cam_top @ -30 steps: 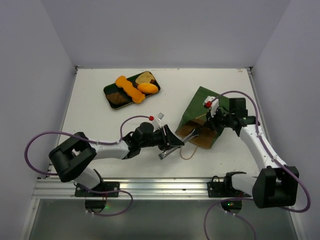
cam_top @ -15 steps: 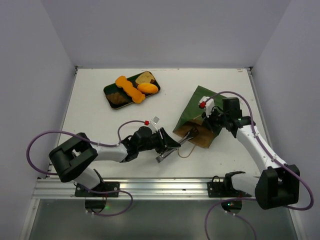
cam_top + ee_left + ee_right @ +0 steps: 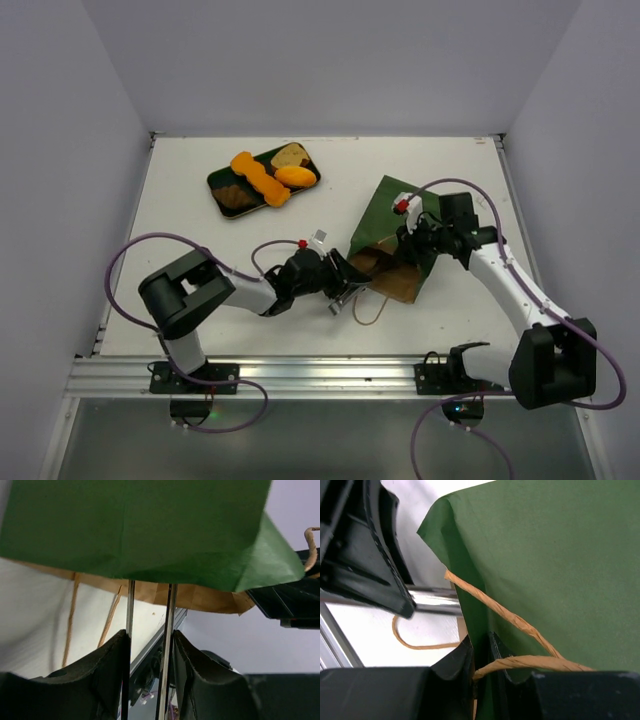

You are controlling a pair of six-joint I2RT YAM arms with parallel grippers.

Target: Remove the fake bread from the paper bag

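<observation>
The paper bag (image 3: pixel 392 208) lies on its side at the centre right, dark green outside, its brown mouth facing my left arm. My right gripper (image 3: pixel 414 246) is shut on the bag's rim (image 3: pixel 470 605) beside a string handle (image 3: pixel 512 619). My left gripper (image 3: pixel 343 284) is shut on metal tongs (image 3: pixel 170 607), whose tips go into the bag's mouth under the green flap (image 3: pixel 150 530). The tongs also show in the right wrist view (image 3: pixel 435 602). No bread shows inside the bag. An orange twist (image 3: pixel 262 178), an orange roll (image 3: pixel 295 176) and a brown slice (image 3: pixel 290 156) lie on a tray.
The dark green flat tray (image 3: pixel 218 180) sits at the back left of the white table. A loose string handle (image 3: pixel 366 310) loops on the table in front of the bag's mouth. Grey walls close in the table on three sides.
My left arm has moved down, keeping the tongs' tips at the bag's mouth. My right gripper has shifted a little left with the bag's rim.
</observation>
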